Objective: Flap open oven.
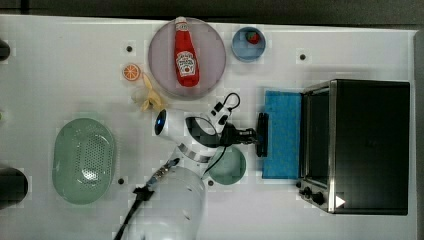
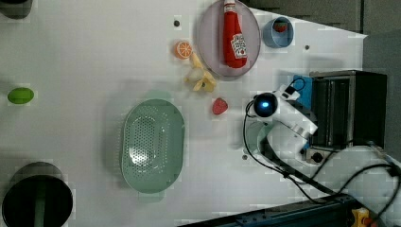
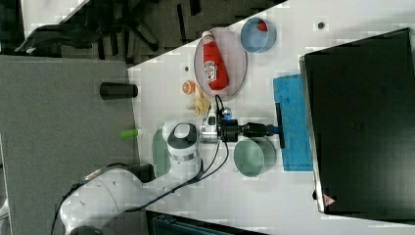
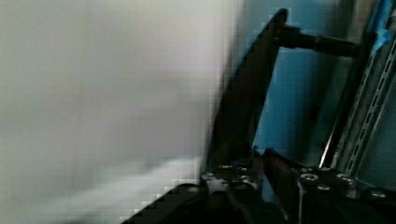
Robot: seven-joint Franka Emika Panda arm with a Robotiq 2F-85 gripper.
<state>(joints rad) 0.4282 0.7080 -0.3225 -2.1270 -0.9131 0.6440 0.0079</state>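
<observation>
The oven [image 1: 370, 145] is a black box with a silver front frame at the top view's right. Its blue-tinted glass door [image 1: 282, 135] lies flapped down, nearly flat over the table, and the oven cavity stands open behind it. The dark bar handle [image 1: 262, 134] runs along the door's outer edge. My gripper [image 1: 256, 135] reaches in from the top view's left and is shut on the middle of that handle. The right view shows the same grip on the handle [image 3: 279, 125]. In the wrist view the handle [image 4: 247, 93] crosses between my fingers before the blue glass [image 4: 299, 93].
A ketchup bottle [image 1: 186, 50] lies on a purple plate [image 1: 162, 60], and a blue bowl [image 1: 248, 44] sits beside it. An orange slice [image 1: 131, 72] and a banana peel [image 1: 150, 97] lie near the arm. A green colander [image 1: 84, 160] and a green bowl [image 1: 230, 167] stand on the table.
</observation>
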